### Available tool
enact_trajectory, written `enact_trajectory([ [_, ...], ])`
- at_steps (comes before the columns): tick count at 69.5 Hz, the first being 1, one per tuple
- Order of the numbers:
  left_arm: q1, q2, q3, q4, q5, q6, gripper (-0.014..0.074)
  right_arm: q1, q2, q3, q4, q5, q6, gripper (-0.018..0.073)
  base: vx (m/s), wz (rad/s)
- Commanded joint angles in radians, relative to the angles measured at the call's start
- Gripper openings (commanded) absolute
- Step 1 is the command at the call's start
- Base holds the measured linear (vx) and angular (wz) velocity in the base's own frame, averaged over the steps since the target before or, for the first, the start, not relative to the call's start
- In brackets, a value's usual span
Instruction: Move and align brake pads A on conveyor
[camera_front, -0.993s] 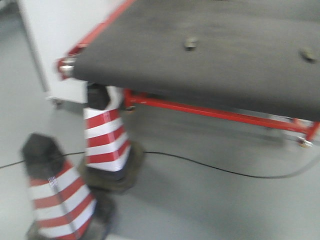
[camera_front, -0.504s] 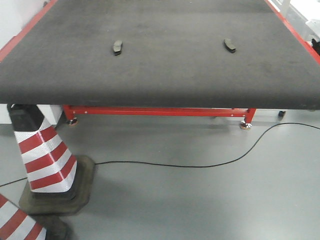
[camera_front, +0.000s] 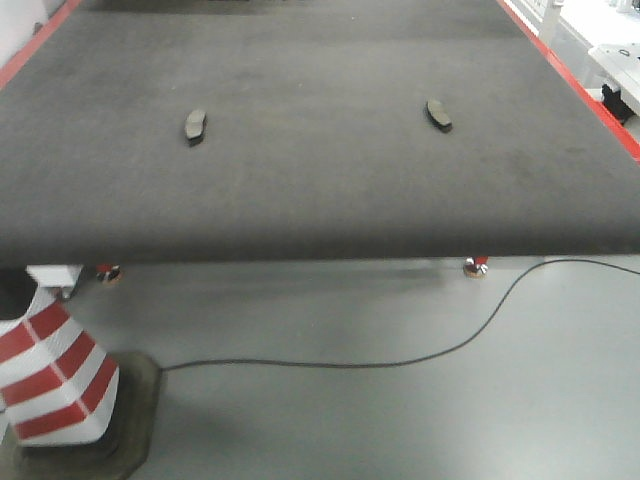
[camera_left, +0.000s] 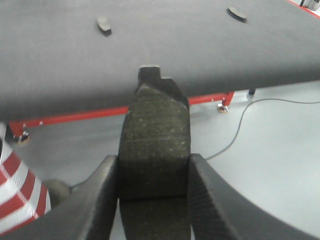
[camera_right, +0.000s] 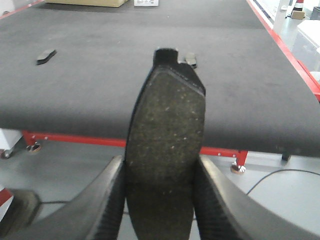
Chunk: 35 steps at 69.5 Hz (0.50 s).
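Nothing readable here tbh, no text, labels or numbers on the conveyor (camera_front: 320, 190) or pads, and the label on the small white box is too small to read.

The conveyor (camera_front: 320, 190), a wide dark belt with red edge strips, carries two brake pads lying well apart: one to the left (camera_front: 195, 125), one to the right (camera_front: 438, 115).

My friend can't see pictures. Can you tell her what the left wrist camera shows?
The left tool grips a dark brake pad upright, just before the black conveyor. Two more pads lie apart on the belt.
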Motion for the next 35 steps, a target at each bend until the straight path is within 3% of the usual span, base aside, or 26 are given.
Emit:
enact_trajectory([
  [1,-0.003,0.013,-0.030,0.005,-0.092,-0.004,-0.0006,-0.004,0.010,-0.034,-0.003,-0.097,-0.006,-0.0006,0.39,-0.05],
  [35,-0.003,0.013,-0.030,0.005,-0.092,-0.004,-0.0006,-0.004,0.010,-0.034,-0.003,-0.097,-0.006,-0.0006,0.44,0.01],
])
